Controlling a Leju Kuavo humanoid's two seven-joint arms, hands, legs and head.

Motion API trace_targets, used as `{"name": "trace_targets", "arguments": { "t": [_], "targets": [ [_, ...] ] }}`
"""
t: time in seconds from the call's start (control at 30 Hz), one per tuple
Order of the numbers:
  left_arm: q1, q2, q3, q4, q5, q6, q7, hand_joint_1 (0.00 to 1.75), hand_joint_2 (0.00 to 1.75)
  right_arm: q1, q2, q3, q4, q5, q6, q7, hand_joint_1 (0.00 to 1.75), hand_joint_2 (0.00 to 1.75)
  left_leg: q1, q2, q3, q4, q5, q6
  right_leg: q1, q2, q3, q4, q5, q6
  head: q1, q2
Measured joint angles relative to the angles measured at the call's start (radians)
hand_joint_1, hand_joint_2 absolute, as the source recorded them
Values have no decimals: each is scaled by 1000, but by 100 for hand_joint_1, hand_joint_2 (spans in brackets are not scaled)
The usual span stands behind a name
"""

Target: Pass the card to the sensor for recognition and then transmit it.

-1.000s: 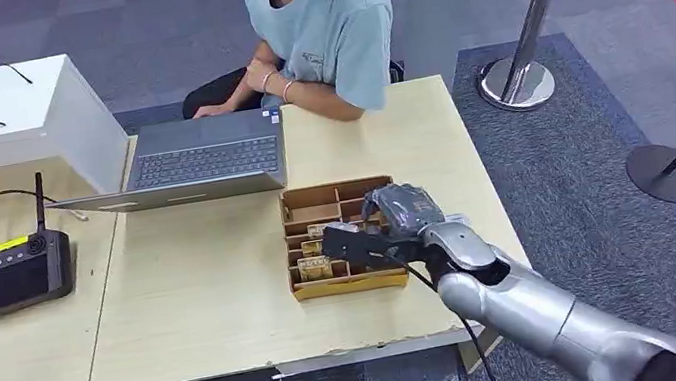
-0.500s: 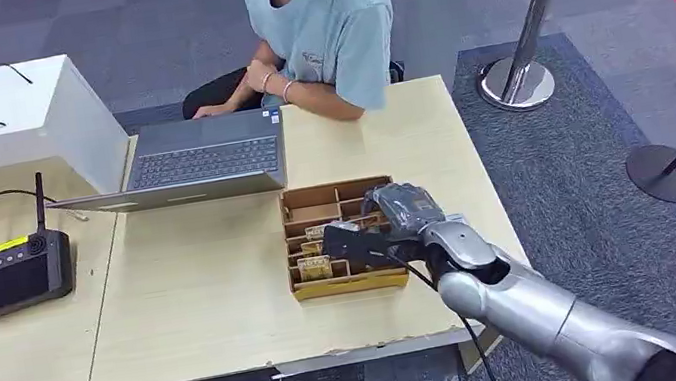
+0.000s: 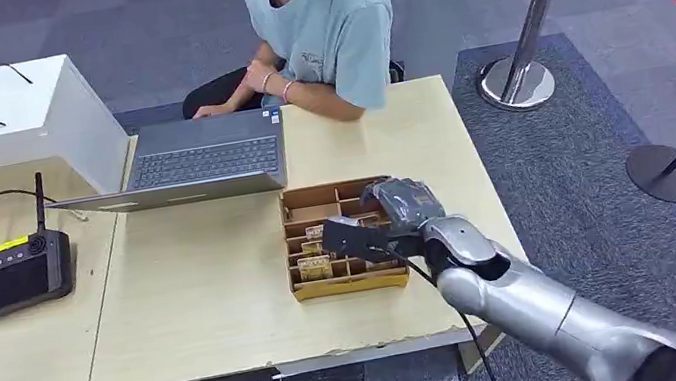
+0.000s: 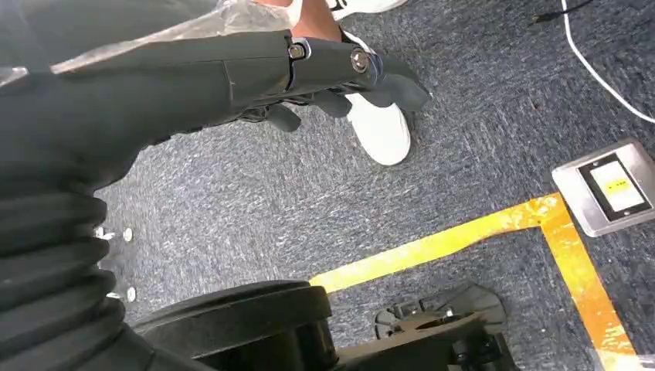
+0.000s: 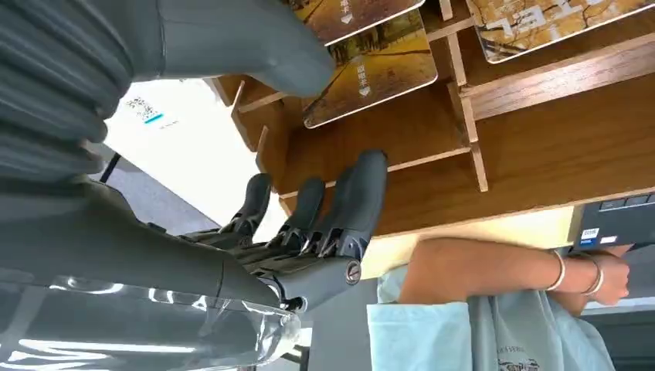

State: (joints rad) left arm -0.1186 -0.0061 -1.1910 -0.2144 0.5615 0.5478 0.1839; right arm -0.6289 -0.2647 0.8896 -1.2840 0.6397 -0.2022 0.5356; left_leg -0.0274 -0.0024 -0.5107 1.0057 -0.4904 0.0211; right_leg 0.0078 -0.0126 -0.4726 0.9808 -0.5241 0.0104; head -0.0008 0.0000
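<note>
Wooden dividers split the card tray [image 3: 348, 285] into slots; it sits right of centre in the head view, on the light tabletop [image 3: 199, 302] in front of the laptop [image 3: 203, 160]. The right hand [image 3: 396, 212] hovers over the tray's right part, fingers [image 5: 340, 209] extended and apart above the slats with nothing between them and the thumb [image 5: 247, 39]. The step in hand is judged to be the approach for picking up a card; nothing is yet gripped. The nearest card [image 5: 371, 69], in the upper centre of the right wrist view, is thin and glossy, printed in gold-brown tones with small white lettering, and lies tilted against a divider. The next move calls for lowering the fingers into that slot and pinching the card's free edge without catching the slats. The sensor cannot be identified. The left hand [image 4: 340, 73] hangs over grey carpet, fingers open and extended, holding nothing. A person in a pale blue shirt [image 3: 329, 20] sits at the table's far edge.
</note>
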Motion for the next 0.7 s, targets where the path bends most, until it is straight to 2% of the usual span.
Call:
{"name": "trace_targets", "arguments": {
  "t": [0.23,0.7],
  "targets": [
    [0,-1,0,0,-3,-2,0,0,175,-1,3,1,2,1,8,0,80,175,0,0,0,0,0,0,0,0,0,0,0,0,0,0],
    [0,-2,0,0,-3,-2,-2,0,175,-1,18,5,27,0,8,-5,86,175,0,0,0,0,0,0,0,0,0,0,0,0,0,0]
  ]
}}
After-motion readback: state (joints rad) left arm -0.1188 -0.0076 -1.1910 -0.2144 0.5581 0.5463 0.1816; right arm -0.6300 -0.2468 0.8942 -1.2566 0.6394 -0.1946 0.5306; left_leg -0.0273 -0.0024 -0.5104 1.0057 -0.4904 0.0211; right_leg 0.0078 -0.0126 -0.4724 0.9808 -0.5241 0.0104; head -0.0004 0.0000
